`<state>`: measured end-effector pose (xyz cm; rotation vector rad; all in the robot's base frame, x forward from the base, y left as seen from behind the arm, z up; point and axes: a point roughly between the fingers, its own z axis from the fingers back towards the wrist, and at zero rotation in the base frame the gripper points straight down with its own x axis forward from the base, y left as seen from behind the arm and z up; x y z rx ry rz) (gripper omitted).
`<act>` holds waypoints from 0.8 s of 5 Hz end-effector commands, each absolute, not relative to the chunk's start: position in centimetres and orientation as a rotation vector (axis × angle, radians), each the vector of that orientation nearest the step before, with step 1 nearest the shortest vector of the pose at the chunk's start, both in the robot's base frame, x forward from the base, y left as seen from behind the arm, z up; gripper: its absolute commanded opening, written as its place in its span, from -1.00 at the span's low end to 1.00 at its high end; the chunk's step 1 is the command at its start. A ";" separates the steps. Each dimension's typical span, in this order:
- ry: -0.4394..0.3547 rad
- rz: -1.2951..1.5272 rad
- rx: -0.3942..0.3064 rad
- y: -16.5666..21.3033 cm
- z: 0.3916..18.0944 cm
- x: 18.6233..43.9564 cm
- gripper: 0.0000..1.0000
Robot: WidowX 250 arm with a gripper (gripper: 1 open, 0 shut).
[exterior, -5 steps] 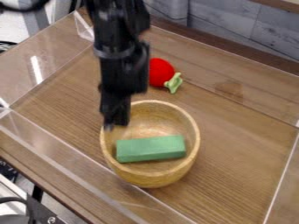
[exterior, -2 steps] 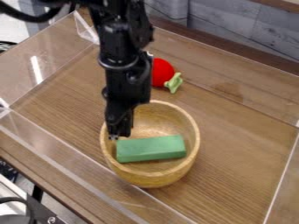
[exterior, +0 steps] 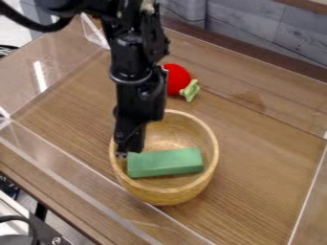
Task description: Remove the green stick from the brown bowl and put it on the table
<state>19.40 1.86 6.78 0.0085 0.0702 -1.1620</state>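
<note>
Camera view, only view available.

Change: against the picture a second ago, the gripper (exterior: pixel 124 149) sits lower. Its tips were then above the near-left rim of the brown bowl (exterior: pixel 192 189); now they reach down inside that rim. The arm column has kept about the same sideways position over the bowl's left side. The green stick (exterior: pixel 165 163) lies in the same place and at the same angle in all three pictures, so it has not been disturbed.

Meaning for the task: judged as the approach stage, with the removal not yet begun. The stick is still flat in the bowl, lying across its floor.

Pincer state: fingers drawn together, clenched on nothing. They stand just beside the stick's left end; contact cannot be confirmed at this resolution. In this state it cannot straddle the stick, so it would need to part before any grasp.

Pose: arm descends near-vertically from the upper left of the bowl, tool pointing straight down into it.

Other items, relative to the bowl: the red round toy (exterior: pixel 177 78) lies behind it on the table (exterior: pixel 255 115), well apart from the gripper.
</note>
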 end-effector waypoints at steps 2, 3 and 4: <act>0.026 -1.231 0.057 2.6 9.5 20.9 -1.00; 0.027 -1.245 0.057 2.7 9.0 21.2 -1.00; 0.027 -1.272 0.058 3.6 8.4 21.3 -1.00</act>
